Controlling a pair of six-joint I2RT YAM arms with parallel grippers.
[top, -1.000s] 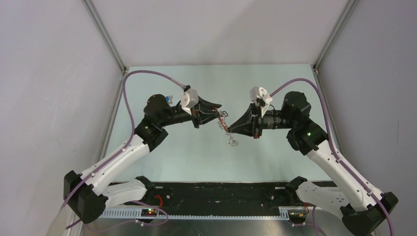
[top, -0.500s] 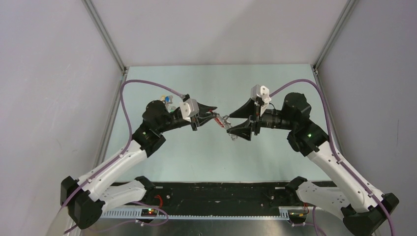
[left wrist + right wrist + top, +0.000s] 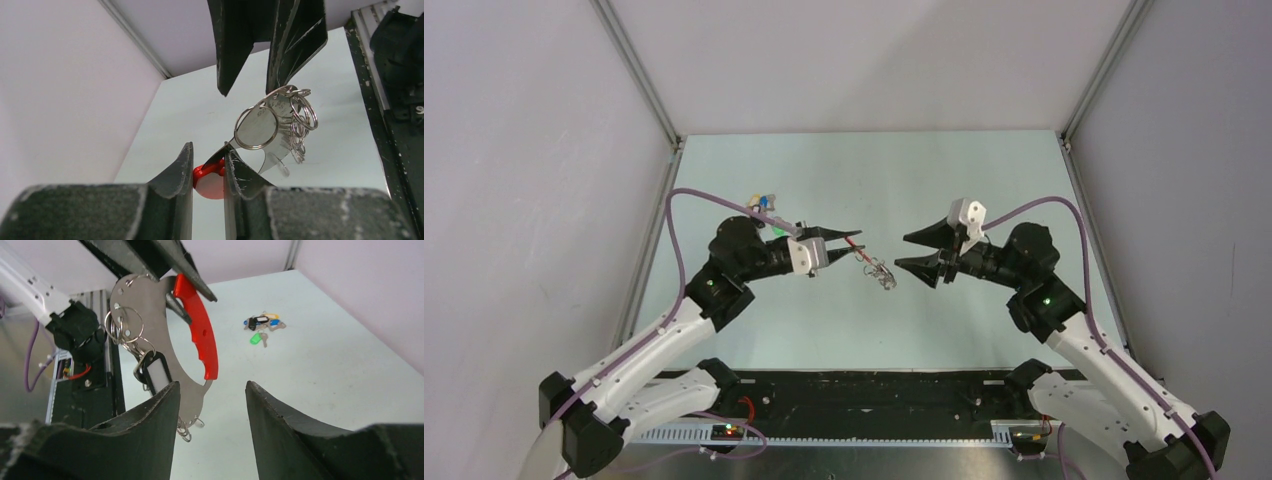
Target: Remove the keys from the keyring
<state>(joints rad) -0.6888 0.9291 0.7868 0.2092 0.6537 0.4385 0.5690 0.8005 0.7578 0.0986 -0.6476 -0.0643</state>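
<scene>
Pale green tabletop carries the whole job. You are working over its middle, with both arms well away from the far edge and from the left and right edges. Near the left edge, behind your left arm, the loose keys lie in a small heap on the surface. Green, blue and yellow heads show among them. They are well apart from both sets of fingers.

Your left gripper is clamped on the keyring and grips it at one end of the red curved part. The jaws are drawn in narrow against it. The keyring is held up off the surface and juts out toward your right arm. A flat silver plate runs alongside the red part. Small wire rings and a black-framed tag with a white face hang from the plate.

Your right gripper faces the keyring with its jaws spread wide and nothing between them. Its fingertips stand just beside the hanging rings. From these views you cannot tell whether one tip brushes a ring.
</scene>
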